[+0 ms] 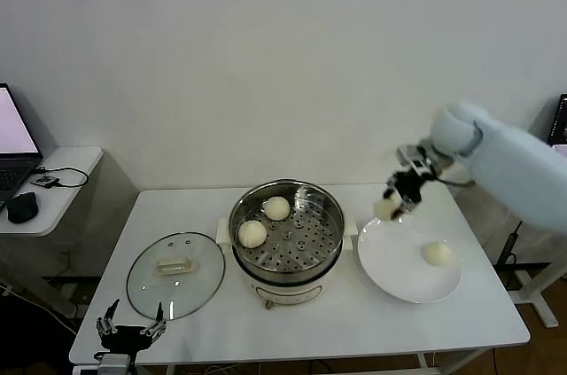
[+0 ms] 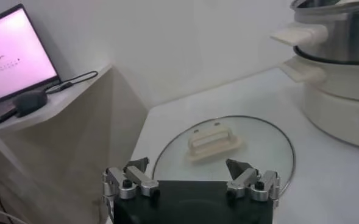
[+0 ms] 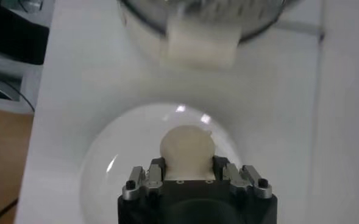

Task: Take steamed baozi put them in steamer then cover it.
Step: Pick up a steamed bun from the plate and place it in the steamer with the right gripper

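Four baozi (image 1: 252,233), one steamer (image 1: 330,255)

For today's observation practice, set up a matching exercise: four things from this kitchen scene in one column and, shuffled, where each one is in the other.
Things
1. glass lid
2. bun in the right gripper
3. lone bun
4. two buns

Places
A. on the steamer's perforated tray
B. flat on the table, to the steamer's left
C. lifted above the white plate's edge
D. resting on the white plate

Pairs: 1-B, 2-C, 3-D, 4-A
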